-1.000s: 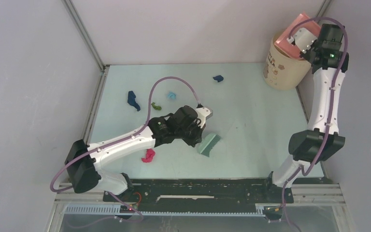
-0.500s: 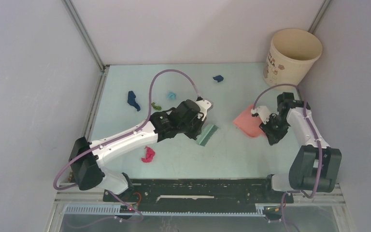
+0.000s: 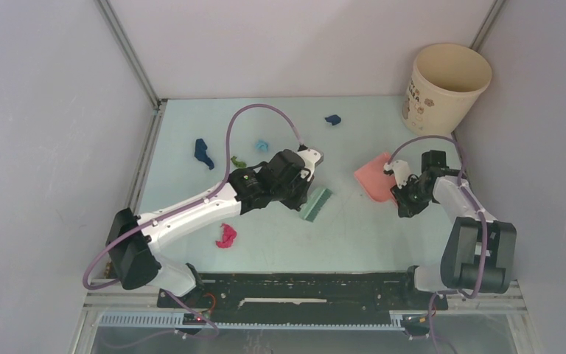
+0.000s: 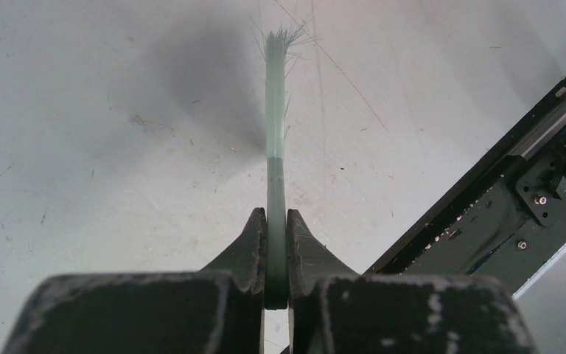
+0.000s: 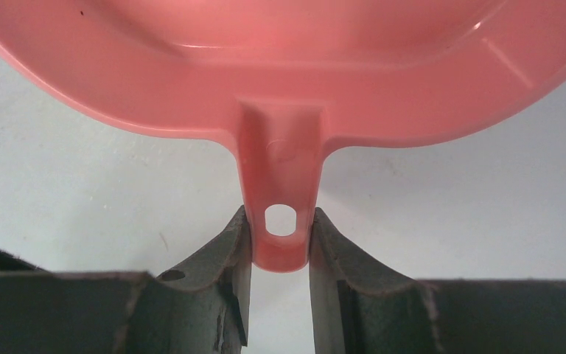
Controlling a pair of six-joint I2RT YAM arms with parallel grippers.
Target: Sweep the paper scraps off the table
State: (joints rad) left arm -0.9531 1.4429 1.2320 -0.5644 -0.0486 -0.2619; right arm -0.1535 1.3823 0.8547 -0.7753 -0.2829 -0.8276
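Standing at the near edge, with twelve o'clock at the far wall, I see the table holding five paper scraps still unswept. A long dark blue scrap lies at ten o'clock. A small green scrap sits just beside the left arm's cable, also toward ten. A teal scrap is at eleven, and a second dark blue scrap lies near the far wall at about twelve. A magenta scrap lies at eight o'clock, close beside the left arm's white link.

The left gripper is near the table's middle, its fingers almost fully closed and pinching the thin edge of the green brush. The brush points away from the wrist, its bristles at the far tip. I cannot tell whether they touch the surface.

The right gripper is at three o'clock. Its fingers are partly apart and clamped on either side of the holed handle tab of the pink dustpan. The pan sits low over the table, its mouth turned toward the far wall and a little left, well apart from the brush.

A cream bucket stands upright in the two o'clock corner. The black rail runs along the six o'clock edge.
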